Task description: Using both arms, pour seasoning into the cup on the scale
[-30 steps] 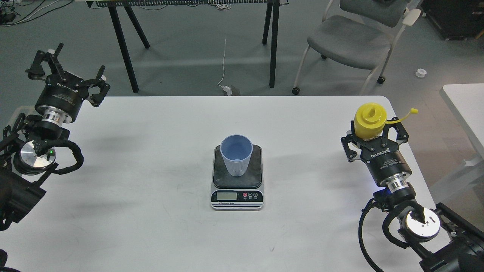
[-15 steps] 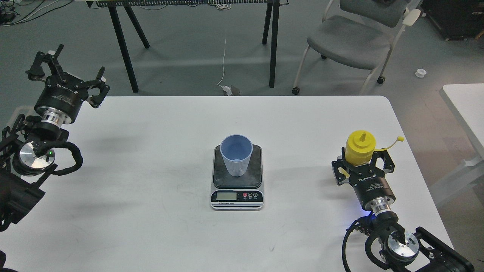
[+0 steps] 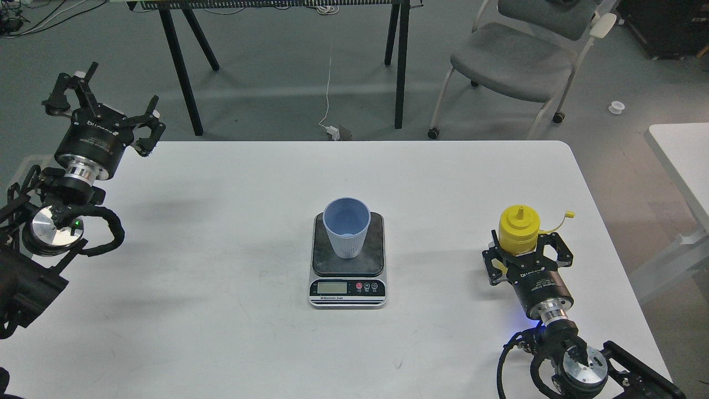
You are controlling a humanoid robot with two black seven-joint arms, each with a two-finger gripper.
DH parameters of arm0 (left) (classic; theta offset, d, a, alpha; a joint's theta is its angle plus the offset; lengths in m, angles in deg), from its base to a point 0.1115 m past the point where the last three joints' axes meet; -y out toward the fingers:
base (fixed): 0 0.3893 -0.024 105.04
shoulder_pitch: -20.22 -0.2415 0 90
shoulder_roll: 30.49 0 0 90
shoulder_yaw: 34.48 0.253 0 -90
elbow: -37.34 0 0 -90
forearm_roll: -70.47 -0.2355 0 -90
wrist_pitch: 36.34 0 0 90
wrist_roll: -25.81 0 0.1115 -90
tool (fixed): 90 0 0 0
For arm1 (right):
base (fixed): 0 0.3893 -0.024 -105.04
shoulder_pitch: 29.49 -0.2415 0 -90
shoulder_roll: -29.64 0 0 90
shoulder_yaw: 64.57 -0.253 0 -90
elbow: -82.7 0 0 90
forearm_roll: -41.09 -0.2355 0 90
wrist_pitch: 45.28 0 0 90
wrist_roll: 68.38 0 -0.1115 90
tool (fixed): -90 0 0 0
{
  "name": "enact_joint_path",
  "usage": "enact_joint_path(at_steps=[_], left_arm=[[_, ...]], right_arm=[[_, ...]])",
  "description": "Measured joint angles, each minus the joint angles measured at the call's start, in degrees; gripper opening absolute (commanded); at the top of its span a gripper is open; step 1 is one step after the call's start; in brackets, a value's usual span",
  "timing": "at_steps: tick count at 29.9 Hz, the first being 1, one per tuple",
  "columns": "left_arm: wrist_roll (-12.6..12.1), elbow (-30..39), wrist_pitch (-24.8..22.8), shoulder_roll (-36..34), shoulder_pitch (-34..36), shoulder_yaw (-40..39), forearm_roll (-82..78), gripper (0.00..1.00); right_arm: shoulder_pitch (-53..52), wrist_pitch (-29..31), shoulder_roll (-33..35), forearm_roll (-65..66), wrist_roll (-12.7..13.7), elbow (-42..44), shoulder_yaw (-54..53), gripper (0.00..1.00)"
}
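Note:
The light-blue cup (image 3: pixel 346 227) stands upright on the dark plate of the scale (image 3: pixel 322 256) at the table's middle. My right gripper (image 3: pixel 525 250) is at the right side of the table, shut around the yellow seasoning bottle (image 3: pixel 519 228). The bottle is upright, its nozzle points up and its cap strap (image 3: pixel 558 222) trails to the right. The bottle's lower body is hidden behind the gripper. It is well to the right of the cup. My left gripper (image 3: pixel 106 102) is open and empty over the table's far left corner.
The white table (image 3: pixel 232 221) ends just right of my right arm. A second white table (image 3: pixel 684 160) stands further right. Beyond the far edge are a grey chair (image 3: pixel 515 55) and black table legs (image 3: pixel 180 72) on the floor.
My right gripper has moved toward me and slightly left with the bottle, and now looks lower. My left gripper has barely shifted.

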Motion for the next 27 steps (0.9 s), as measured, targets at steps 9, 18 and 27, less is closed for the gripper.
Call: enact_joint_path(at_steps=[9, 18, 27], left_arm=[[0.0, 0.7, 0.2, -0.5, 0.0, 0.0, 0.0, 1.00], [0.1, 0.8, 0.3, -0.3, 0.0, -0.1, 0.0, 1.00], [0.1, 0.8, 0.1, -0.2, -0.1, -0.1, 0.0, 1.00]], right_arm=[[2.5, 0.0, 2.1, 0.0, -0.6, -3.2, -1.3, 0.97], [11.3, 0.0, 10.4, 0.0, -0.6, -16.6, -3.0, 0.98], [17.6, 0.0, 18.0, 0.0, -0.7, -21.2, -3.3, 1.00]])
